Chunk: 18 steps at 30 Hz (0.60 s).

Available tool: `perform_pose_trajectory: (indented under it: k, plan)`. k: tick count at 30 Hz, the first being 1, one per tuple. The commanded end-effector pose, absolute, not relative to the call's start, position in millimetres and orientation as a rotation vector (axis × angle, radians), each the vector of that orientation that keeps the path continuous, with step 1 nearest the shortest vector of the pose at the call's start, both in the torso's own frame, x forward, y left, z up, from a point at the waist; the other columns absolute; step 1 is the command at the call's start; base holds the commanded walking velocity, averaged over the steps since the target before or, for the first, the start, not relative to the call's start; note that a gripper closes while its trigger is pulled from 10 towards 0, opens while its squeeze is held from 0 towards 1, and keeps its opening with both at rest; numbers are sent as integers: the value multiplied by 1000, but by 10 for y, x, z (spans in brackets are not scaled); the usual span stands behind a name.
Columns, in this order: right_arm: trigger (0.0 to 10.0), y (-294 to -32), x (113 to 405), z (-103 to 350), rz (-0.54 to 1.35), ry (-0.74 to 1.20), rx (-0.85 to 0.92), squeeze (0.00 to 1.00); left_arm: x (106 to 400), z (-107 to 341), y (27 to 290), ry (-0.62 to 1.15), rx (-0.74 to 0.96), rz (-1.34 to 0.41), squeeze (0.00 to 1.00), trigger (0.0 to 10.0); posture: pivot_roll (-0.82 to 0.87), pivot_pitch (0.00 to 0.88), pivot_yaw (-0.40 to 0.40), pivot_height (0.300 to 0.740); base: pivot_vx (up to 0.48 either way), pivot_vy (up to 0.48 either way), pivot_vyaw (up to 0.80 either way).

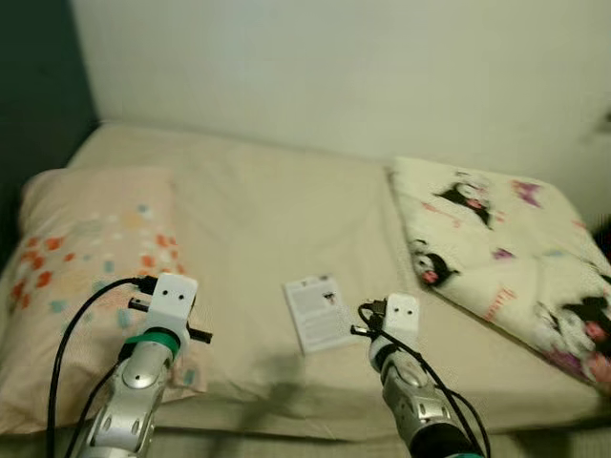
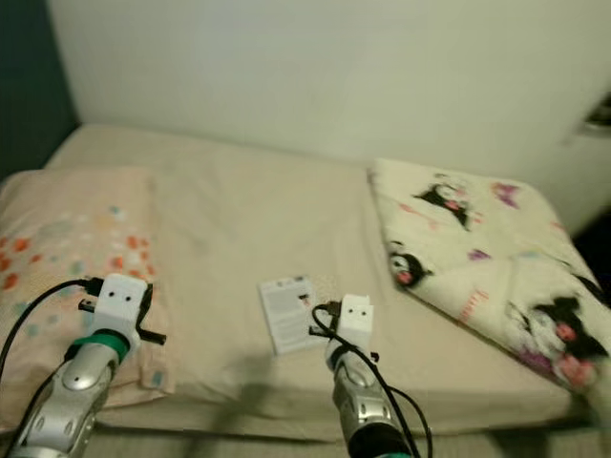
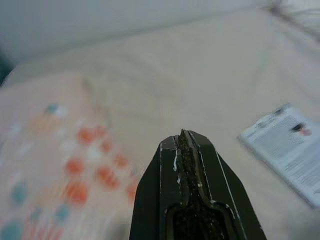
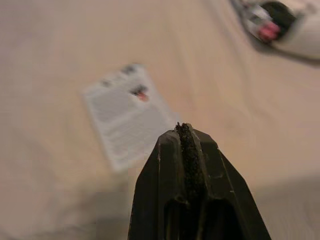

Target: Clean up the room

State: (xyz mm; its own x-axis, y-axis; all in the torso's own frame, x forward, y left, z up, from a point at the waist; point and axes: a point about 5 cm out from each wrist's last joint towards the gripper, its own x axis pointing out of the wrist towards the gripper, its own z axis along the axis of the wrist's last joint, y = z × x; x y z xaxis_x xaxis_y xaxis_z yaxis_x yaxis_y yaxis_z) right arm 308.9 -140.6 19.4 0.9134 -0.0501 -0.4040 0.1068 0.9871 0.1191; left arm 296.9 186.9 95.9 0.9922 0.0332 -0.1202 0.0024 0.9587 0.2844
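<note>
Plainly, the one stray thing here is a printed leaflet (image 1: pixel 316 312) lying flat near the middle of the bed (image 1: pixel 258 219), a white sheet with small text and a little picture at one corner, between the floral pillow (image 1: pixel 86 258) on the robot's left and the folded cartoon-print blanket (image 1: pixel 506 248) on its right. The right pincer (image 4: pixel 185 131) hovers just short of the leaflet's near edge with its black fingers pressed together and nothing between them; the left pincer (image 3: pixel 183 136) is likewise closed and empty, held above the inner edge of the pillow. To my eye the step in hand is picking that sheet up, and doing it well probably means spreading the right fingers first, then coming in low at an edge or corner, since a thin sheet lying flush on soft bedding gives little to bite on; pressing one finger into the mattress beside it should let the edge lift. No bin, box or basket can be seen around the bed, so where the leaflet should go I cannot tell.
</note>
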Motion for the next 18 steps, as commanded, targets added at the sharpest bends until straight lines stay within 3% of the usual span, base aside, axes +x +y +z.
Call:
perform_pose_trajectory:
  k: [1,13,15,18]
  plan:
    - [10000,-1474,3069,159,-110,424,142,0,2977,929,1821,149,296,-7,0,10000,210,0,-39,740,0,0,-800]
    - [10000,-1690,2921,39,-227,437,132,0,3225,1385,1880,114,407,-54,0,10000,324,0,106,740,0,0,-800]
    - [10000,-1695,2907,25,-230,444,126,0,3239,1404,1893,117,418,-55,0,10000,329,0,109,740,0,0,-800]
    - [10000,-1656,2933,73,-220,416,137,0,3235,1385,1930,149,402,-62,0,10000,306,0,84,740,0,0,0]
